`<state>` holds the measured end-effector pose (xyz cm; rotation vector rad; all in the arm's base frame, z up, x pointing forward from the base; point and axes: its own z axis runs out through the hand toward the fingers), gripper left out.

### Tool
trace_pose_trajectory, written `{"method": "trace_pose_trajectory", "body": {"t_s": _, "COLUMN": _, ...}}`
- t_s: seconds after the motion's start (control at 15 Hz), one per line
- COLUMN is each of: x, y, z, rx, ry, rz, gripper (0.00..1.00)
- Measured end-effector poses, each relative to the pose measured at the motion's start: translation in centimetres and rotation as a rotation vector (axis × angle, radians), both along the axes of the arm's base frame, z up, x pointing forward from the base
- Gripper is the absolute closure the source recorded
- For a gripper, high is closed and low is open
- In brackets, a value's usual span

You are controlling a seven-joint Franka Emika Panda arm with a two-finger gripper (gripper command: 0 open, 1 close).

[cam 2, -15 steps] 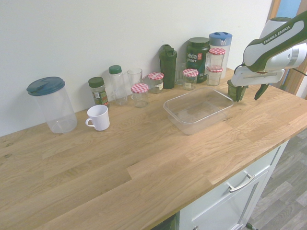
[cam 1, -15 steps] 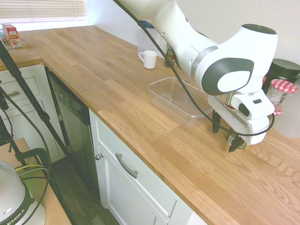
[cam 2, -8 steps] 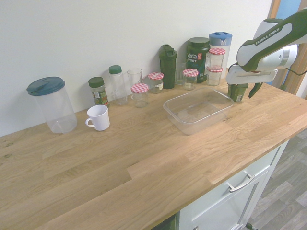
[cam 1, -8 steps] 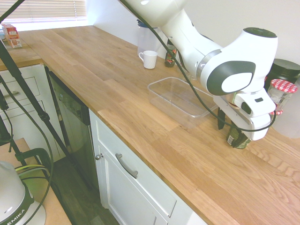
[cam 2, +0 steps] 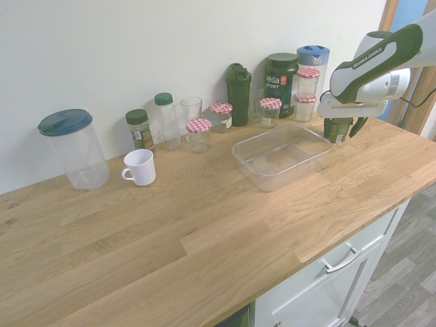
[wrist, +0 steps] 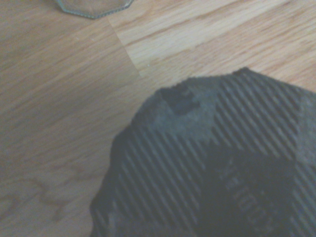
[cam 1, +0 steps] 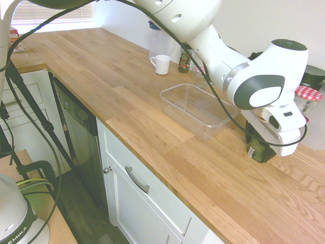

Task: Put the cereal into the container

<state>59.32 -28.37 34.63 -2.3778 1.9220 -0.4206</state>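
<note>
The gripper (cam 2: 345, 125) was positioned low over the cereal (cam 1: 260, 151), apparently to take it from above, but whether it had secured a grasp could not be determined. The cereal stood upright on the counter (cam 1: 203, 178), near the container (cam 2: 269, 182) and outside it. The container's open top faced upward, so a lift, short traverse and lowering were judged sufficient for placement.

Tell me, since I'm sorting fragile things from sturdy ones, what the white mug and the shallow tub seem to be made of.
White mug: probably glazed ceramic, judging by its smooth, slightly glossy white surface, though hard plastic is possible.

Shallow tub: likely clear, glossy plastic; the counter shows through its thin walls and its corners are rounded.
</note>
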Motion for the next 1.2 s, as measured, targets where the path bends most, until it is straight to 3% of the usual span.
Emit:
{"method": "trace_pose_trajectory", "body": {"t_s": 0.07, "x": 0.4, "y": -0.1, "z": 0.0, "rx": -0.002, "ry": -0.005, "rz": -0.001, "gripper": 0.0}}
{"method": "trace_pose_trajectory", "body": {"t_s": 0.13, "x": 0.8, "y": -0.2, "z": 0.1, "rx": -0.004, "ry": -0.011, "rz": -0.004, "gripper": 1.0}}
{"method": "trace_pose_trajectory", "body": {"t_s": 0.8, "x": 1.8, "y": 0.0, "z": 1.7, "rx": 0.006, "ry": -0.024, "rz": -0.005, "gripper": 1.0}}
{"method": "trace_pose_trajectory", "body": {"t_s": 1.0, "x": 3.5, "y": 1.9, "z": 6.6, "rx": 0.003, "ry": -0.069, "rz": 0.005, "gripper": 1.0}}
{"method": "trace_pose_trajectory", "body": {"t_s": 1.2, "x": 4.4, "y": 8.7, "z": 14.1, "rx": -0.02, "ry": -0.121, "rz": 0.063, "gripper": 1.0}}
